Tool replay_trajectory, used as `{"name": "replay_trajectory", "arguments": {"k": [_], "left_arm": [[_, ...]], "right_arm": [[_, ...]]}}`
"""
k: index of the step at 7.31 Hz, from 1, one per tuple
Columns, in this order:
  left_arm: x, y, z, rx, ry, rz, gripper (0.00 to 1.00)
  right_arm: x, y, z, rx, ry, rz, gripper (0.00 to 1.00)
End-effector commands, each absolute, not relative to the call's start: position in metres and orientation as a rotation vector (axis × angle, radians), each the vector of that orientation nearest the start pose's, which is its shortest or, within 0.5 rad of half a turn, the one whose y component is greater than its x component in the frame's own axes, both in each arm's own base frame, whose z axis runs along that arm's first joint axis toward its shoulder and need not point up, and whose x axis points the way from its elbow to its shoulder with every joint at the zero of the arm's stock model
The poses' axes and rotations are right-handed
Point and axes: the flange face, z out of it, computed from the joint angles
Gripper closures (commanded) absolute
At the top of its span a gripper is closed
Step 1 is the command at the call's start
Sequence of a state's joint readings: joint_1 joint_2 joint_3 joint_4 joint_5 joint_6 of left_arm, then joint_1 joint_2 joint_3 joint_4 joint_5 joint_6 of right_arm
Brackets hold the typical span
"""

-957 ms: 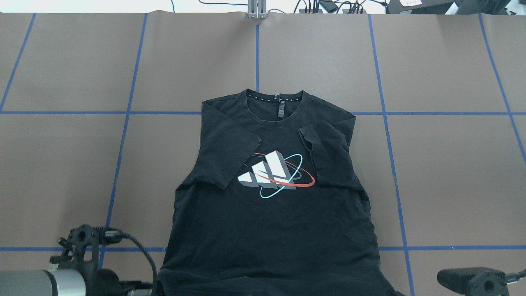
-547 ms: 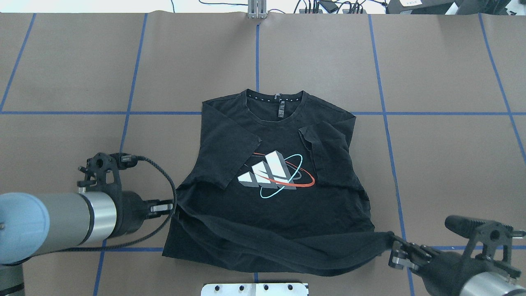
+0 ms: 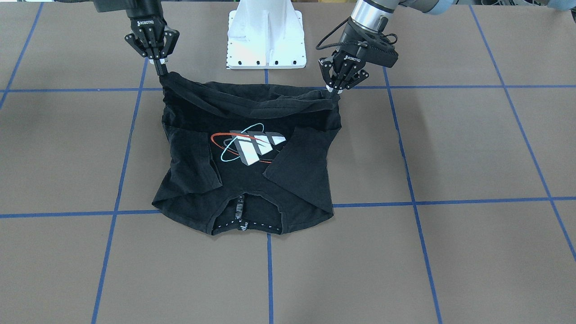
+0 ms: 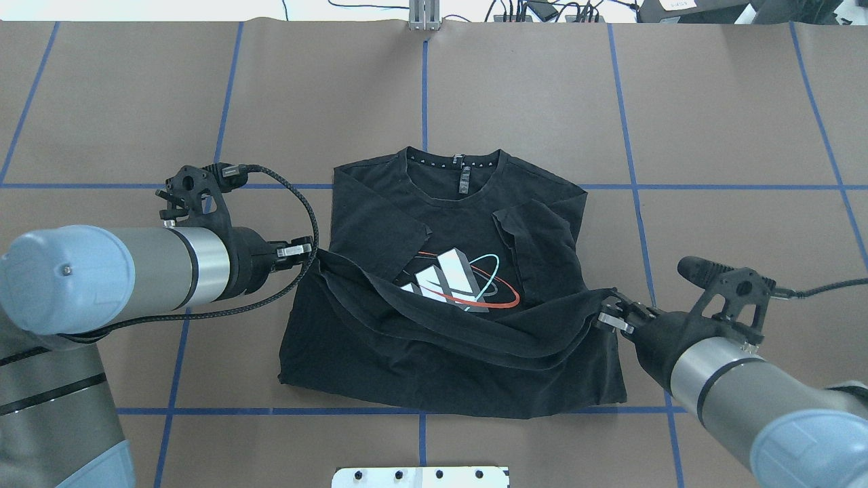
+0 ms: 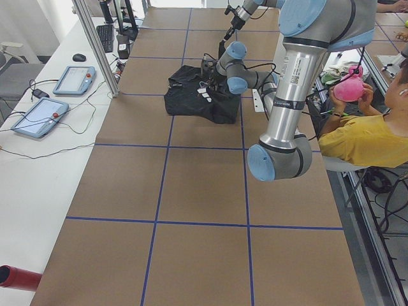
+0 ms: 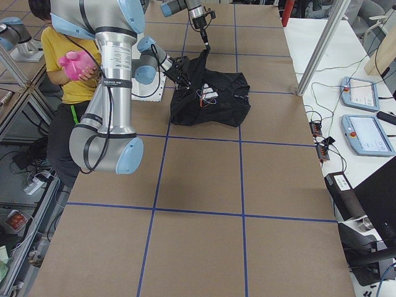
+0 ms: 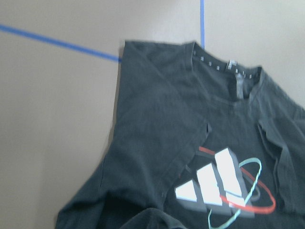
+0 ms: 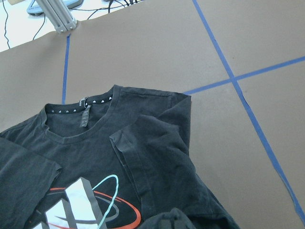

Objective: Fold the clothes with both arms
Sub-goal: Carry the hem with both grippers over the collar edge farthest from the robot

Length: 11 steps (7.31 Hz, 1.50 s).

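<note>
The black T-shirt (image 4: 461, 224) lies graphic side up on the brown table, both sleeves folded inward over the chest. Its bottom hem (image 4: 468, 332) is lifted off the table and hangs in a sagging band between the two grippers, partly over the white, red and teal graphic (image 4: 468, 281). My left gripper (image 4: 313, 252) is shut on the hem's left corner. My right gripper (image 4: 605, 310) is shut on the hem's right corner. In the front-facing view the left gripper (image 3: 334, 92) and right gripper (image 3: 161, 72) hold the hem (image 3: 252, 103) above the shirt. Both wrist views show the collar (image 7: 228, 67) (image 8: 81, 107).
Blue tape lines (image 4: 427, 88) grid the brown table. The white base mount (image 3: 265, 40) stands behind the shirt. A metal post (image 4: 424, 17) and cables sit at the far edge. A seated person in yellow (image 5: 357, 137) holds a pink object beside the table.
Both grippers have carried the lifted hem away from the robot toward the collar, from the near edge to over the graphic. The lower shirt now doubles over itself.
</note>
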<state>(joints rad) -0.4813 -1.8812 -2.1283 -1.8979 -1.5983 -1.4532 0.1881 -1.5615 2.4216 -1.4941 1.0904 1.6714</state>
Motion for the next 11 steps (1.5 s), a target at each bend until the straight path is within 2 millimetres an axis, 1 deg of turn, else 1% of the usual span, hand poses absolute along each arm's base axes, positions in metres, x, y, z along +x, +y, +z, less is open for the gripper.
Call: {"name": "replay_trajectory", "arguments": {"k": [1, 2, 4, 5, 6, 7, 8, 9, 10, 11], "left_arm": [[0.382, -0.381, 0.211, 0.387, 1.13, -0.31, 1.0], [0.384, -0.401, 0.205, 0.42, 1.117, -0.309, 1.0], [0.401, -0.439, 0.2, 0.446, 1.082, -0.323, 1.0], [0.405, -0.458, 0.212, 0.454, 1.049, -0.334, 1.0], [0.403, -0.479, 0.214, 0.486, 1.017, -0.319, 1.0], [0.408, -0.495, 0.226, 0.486, 0.987, -0.327, 1.0], [0.414, -0.51, 0.225, 0.505, 0.983, -0.319, 1.0], [0.416, -0.525, 0.229, 0.507, 0.96, -0.327, 1.0], [0.416, -0.535, 0.229, 0.509, 0.951, -0.339, 1.0], [0.419, -0.545, 0.228, 0.508, 0.941, -0.347, 1.0]], "right_arm": [[-0.349, -0.308, 0.262, 0.483, -0.865, 0.477, 1.0], [-0.355, -0.333, 0.258, 0.479, -0.861, 0.479, 1.0], [-0.364, -0.385, 0.244, 0.483, -0.855, 0.496, 1.0], [-0.371, -0.414, 0.238, 0.487, -0.844, 0.516, 1.0], [-0.374, -0.44, 0.237, 0.481, -0.824, 0.512, 1.0], [-0.375, -0.469, 0.236, 0.479, -0.807, 0.529, 1.0], [-0.38, -0.495, 0.228, 0.479, -0.795, 0.544, 1.0], [-0.387, -0.521, 0.222, 0.477, -0.78, 0.561, 1.0], [-0.392, -0.543, 0.22, 0.484, -0.754, 0.566, 1.0], [-0.392, -0.558, 0.231, 0.472, -0.728, 0.574, 1.0]]}}
